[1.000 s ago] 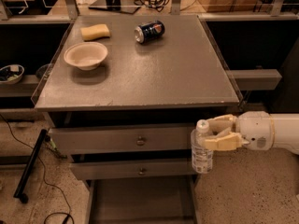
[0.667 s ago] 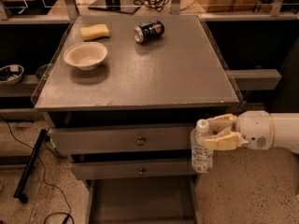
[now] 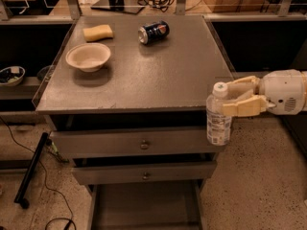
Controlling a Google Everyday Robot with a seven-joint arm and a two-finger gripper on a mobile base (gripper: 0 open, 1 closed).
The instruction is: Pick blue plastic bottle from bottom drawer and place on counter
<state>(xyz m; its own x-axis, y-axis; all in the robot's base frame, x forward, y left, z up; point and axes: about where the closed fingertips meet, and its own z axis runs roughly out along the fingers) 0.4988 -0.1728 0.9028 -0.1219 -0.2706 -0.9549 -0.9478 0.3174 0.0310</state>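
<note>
Gripper (image 3: 226, 99) clamped on bottle (image 3: 218, 123), upright beside counter (image 3: 158, 75) front-right corner, base below the top. Sideways move now risks clipping the edge, twisting bottle loose.

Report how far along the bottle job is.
Done: the blue plastic bottle is out of the open bottom drawer. In hand: the gripper holds it upright, fingers shut around it, just off the front right corner of the counter. Left: carry it over the counter, set it down, let go.
</note>
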